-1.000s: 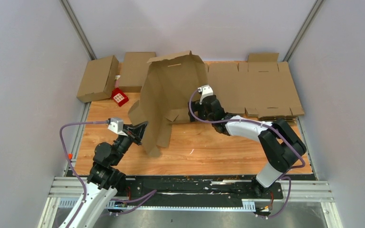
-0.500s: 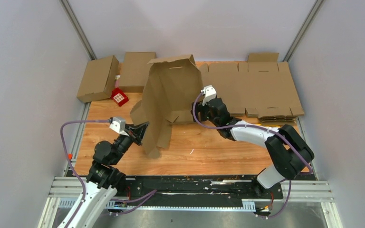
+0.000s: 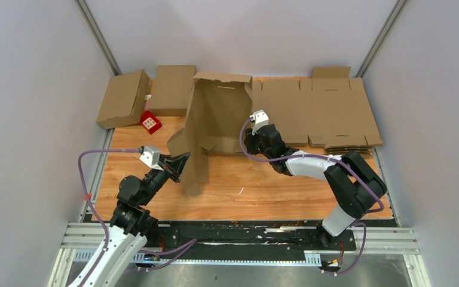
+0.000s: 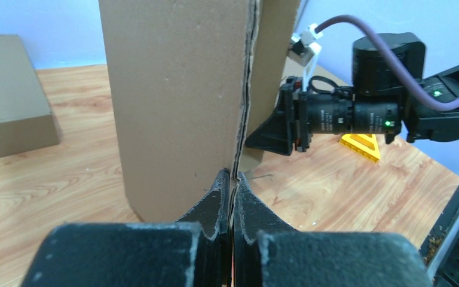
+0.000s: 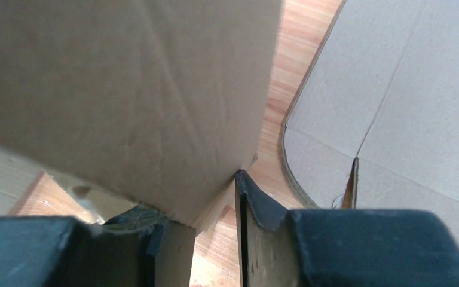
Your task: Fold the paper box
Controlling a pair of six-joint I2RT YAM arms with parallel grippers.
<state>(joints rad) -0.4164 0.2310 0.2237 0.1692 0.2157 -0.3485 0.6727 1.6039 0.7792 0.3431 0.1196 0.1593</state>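
The paper box (image 3: 218, 116) stands upright mid-way across the bench (image 3: 263, 185), its near flap edge pinched tight by the left gripper (image 4: 232, 179), while the right gripper (image 3: 247, 142) straddles its right wall, grip unclear.

L gripper (image 4: 232, 179) at bottom ctr, fingers pinched tight on the lower edge of the paper box (image 4: 173, 89), right at a vertical seam btwn two panels. Box stands upright, fills top ctr. R gripper (image 4: 269, 133) comes in horizontal from the right, tip at the box's far side; can't tell its jaws from here. Purple cable (image 4: 346, 17) arcs over it. Yellow triangle piece (image 4: 361, 146) lies on wood table (image 4: 48, 179) beyond. Closed carton (image 4: 6, 95) far left.
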